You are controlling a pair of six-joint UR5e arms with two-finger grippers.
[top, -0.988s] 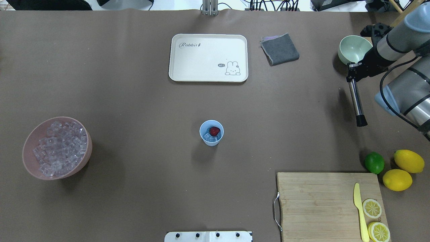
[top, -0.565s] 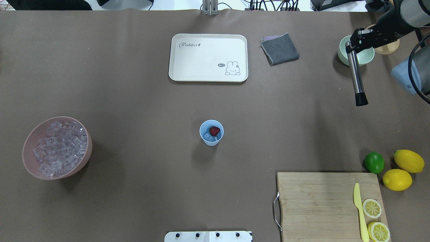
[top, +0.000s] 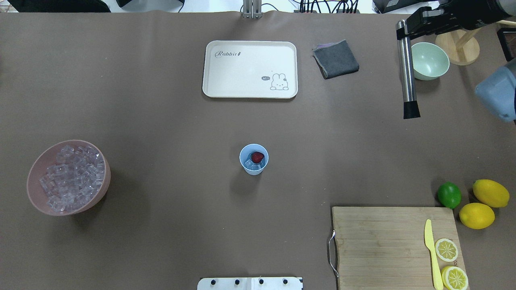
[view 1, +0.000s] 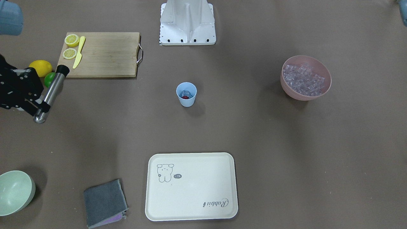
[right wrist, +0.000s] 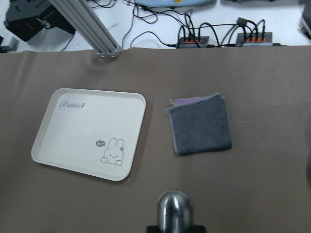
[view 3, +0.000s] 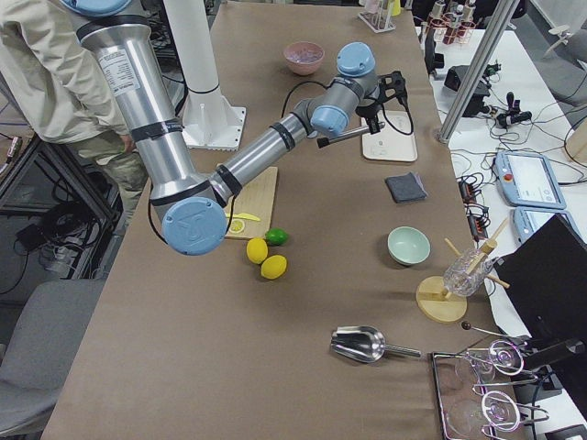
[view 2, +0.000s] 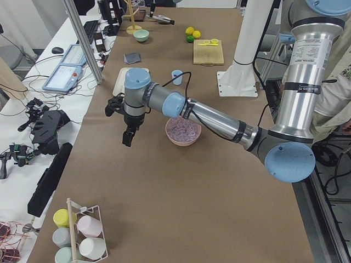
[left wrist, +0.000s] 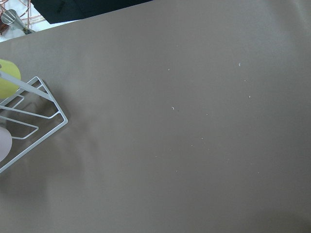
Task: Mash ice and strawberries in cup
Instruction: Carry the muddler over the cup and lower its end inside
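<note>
Cup: the cup [top: 254, 159] stands upright in the middle of the surface, well apart from both arms.
Contents: one strawberry [top: 257, 156] sits on a few cubes of ice [top: 251, 164] inside the cup. The berry looks whole and the cubes look unbroken, as far as the overhead view shows.
Right hand: the right hand [top: 404, 25] is clenched on the top end of a metal masher [top: 406, 72] above the far right of the surface, just beside the green bowl [top: 430, 62]. The masher lies close to level, with its black tip toward the near side.
Left hand: the left hand [view 2: 127, 136] hangs over the left end of the surface, beyond the pink bowl [top: 105, 182] of spare ice. Only a side view shows it, so I cannot tell whether it is released or clenched.
Done: the cup appears loaded and the tool is in hand.
Left: likely all the mashing. The masher must cross to the cup, turn tip-down, and press into the berry and ice.
</note>
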